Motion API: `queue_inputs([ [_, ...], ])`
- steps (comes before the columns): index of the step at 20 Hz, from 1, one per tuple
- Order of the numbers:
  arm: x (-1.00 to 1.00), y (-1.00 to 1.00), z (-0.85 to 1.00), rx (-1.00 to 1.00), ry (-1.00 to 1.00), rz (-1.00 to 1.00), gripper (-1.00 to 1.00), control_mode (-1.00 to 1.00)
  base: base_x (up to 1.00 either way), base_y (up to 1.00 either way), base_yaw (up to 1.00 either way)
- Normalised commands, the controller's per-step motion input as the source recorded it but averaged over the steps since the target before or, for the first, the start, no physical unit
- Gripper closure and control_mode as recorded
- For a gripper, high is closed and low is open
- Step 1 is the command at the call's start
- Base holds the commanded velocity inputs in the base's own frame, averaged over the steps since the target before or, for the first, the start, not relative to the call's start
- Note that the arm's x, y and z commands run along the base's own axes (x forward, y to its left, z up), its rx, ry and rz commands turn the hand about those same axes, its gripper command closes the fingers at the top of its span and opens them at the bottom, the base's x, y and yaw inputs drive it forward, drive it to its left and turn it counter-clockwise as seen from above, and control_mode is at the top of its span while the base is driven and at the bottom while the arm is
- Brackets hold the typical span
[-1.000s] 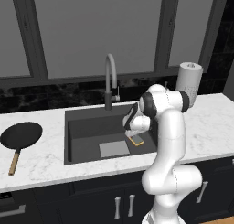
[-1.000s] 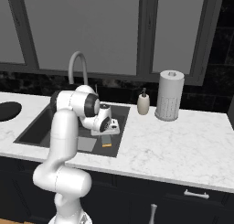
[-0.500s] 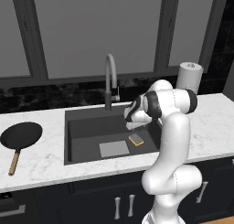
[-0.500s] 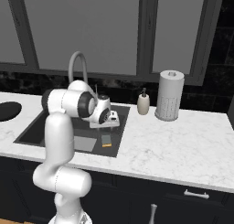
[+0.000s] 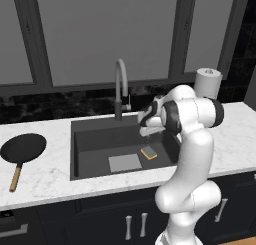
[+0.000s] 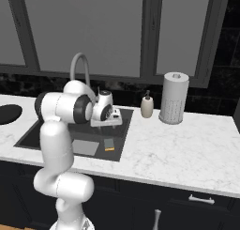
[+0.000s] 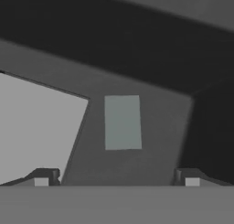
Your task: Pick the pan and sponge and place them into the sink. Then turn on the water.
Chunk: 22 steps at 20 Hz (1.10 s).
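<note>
The black pan point(image 5: 22, 148) with its wooden handle point(image 5: 15, 178) lies on the counter left of the sink point(image 5: 95, 137); its edge point(image 6: 8, 113) also shows in the right base view. Inside the sink, the yellow sponge point(image 5: 149, 152) point(image 6: 109, 145) lies beside the pale drain plate point(image 5: 125, 162) point(image 6: 85, 147) point(image 7: 122, 122). My gripper point(image 5: 146, 127) point(image 6: 106, 124) point(image 7: 116, 179) hangs open above the sink's right part, higher than the sponge, with nothing between its fingertips point(image 7: 41, 178). The arched faucet point(image 5: 120, 84) point(image 6: 79, 67) stands behind the sink, and no water is running.
A paper towel roll point(image 5: 207, 82) point(image 6: 173, 98) and a soap dispenser point(image 6: 147, 107) stand on the counter to the right of the sink. Pale marble counter point(image 7: 36, 127) borders the basin. Dark windows rise behind the faucet.
The hand has risen from just above the sponge. The sponge stays on the sink floor. The jaws stay open.
</note>
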Motion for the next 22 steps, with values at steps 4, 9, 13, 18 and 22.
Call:
queue_inputs([
  [4,-0.42,-0.03,0.42,0.00,0.00,0.00,-1.00,-1.00,0.00,0.00,0.00],
  [9,-0.34,-0.05,0.45,0.00,0.00,0.00,-1.00,-1.00,0.00,0.00,0.00],
  [13,-0.40,-0.08,0.46,0.00,0.00,0.00,-1.00,-1.00,0.00,0.00,0.00],
  [18,-0.49,-0.02,0.50,0.00,0.00,0.00,-1.00,-1.00,0.00,0.00,0.00],
  [22,-0.68,0.00,0.61,0.00,0.00,0.00,-1.00,-1.00,0.00,0.00,0.00],
])
